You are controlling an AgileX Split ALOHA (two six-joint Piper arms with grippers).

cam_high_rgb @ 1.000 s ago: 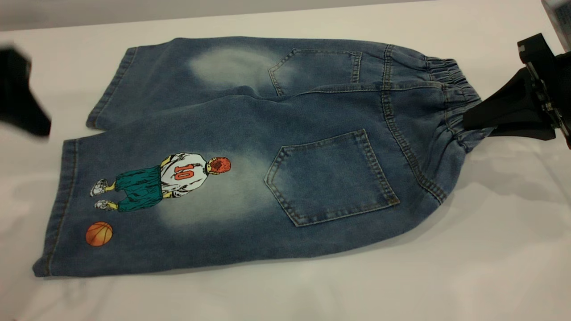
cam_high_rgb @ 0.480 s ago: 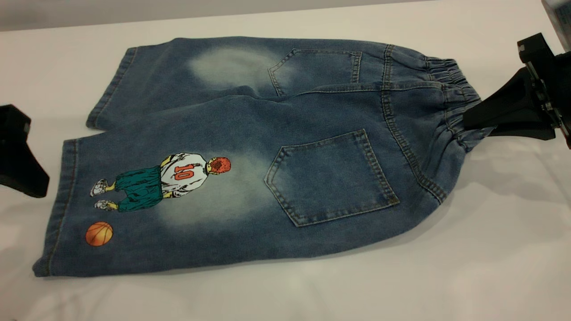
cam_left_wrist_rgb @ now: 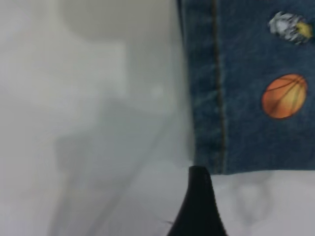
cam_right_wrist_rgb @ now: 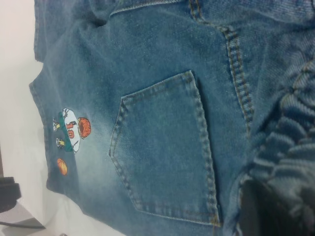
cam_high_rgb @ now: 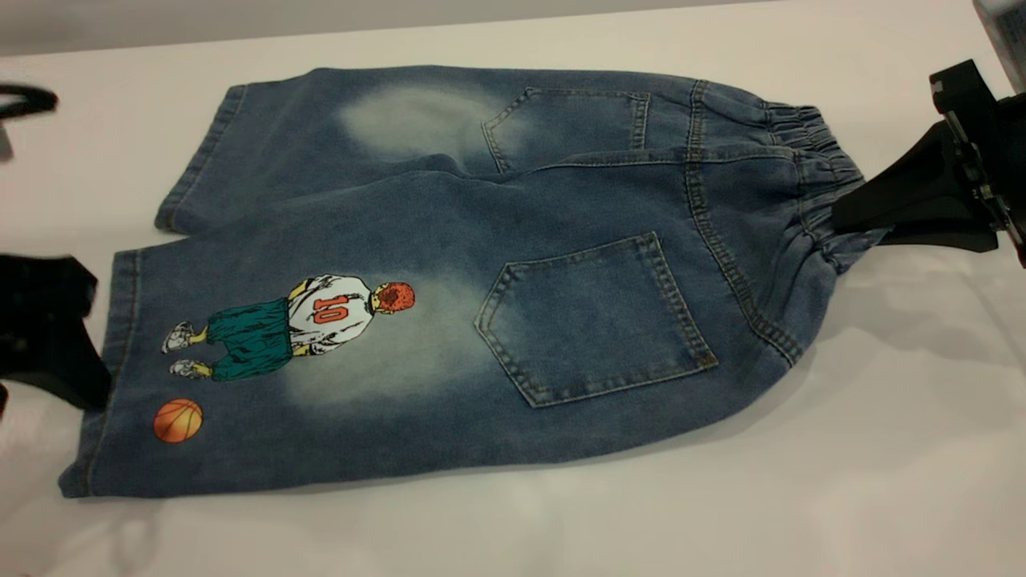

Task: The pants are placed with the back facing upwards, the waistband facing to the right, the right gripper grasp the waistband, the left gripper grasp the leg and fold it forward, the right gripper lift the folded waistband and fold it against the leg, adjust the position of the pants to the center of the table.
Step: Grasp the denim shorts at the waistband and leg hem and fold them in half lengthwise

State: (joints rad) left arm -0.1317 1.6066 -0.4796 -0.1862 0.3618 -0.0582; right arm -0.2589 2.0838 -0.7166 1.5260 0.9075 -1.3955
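Your left claw (cam_high_rgb: 56,353) slid up to the leg (cam_high_rgb: 264,377) hem, can't tell its fingers, while right claw (cam_high_rgb: 862,216) stays clamped on the waistband (cam_high_rgb: 809,160), anchoring the pants (cam_high_rgb: 481,264) near the tabletop's (cam_high_rgb: 801,497) right edge.

A plain white-grey, smooth counter (cam_high_rgb: 561,521) surrounds the pants in the exterior view. Its surface is faintly glossy and carries soft, blurred grey shadows and paler patches of reflected light. Along the far edge runs a narrow, darker grey strip of background (cam_high_rgb: 240,20), featureless and out of focus. The lighting is even and diffuse, with no hard-edged shadows anywhere.
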